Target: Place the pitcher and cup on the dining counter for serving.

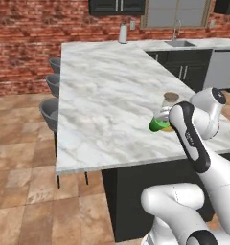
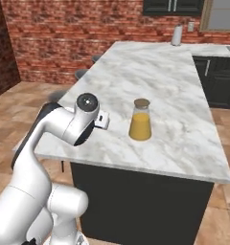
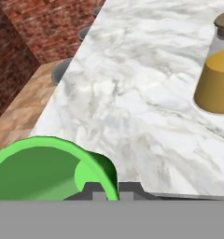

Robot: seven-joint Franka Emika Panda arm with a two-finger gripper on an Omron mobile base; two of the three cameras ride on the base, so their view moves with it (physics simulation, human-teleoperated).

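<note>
you're carrying the cup (image 3: 44, 168), which sits at 7 o'clock in the hand view with the gripper (image 3: 102, 189) closed on its rim, over the dining counter (image 1: 102, 95). the pitcher (image 2: 140, 120) already stands there at 3 o'clock. next, i'd lower the cup onto bare marble beside it, well clear. stools (image 1: 51, 110) line the far left edge; a paper-towel roll (image 1: 123, 33) stands far off.

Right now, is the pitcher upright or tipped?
Upright. The pitcher stands on its base on the dining counter, cork lid on top, juice level flat in both base views.
</note>
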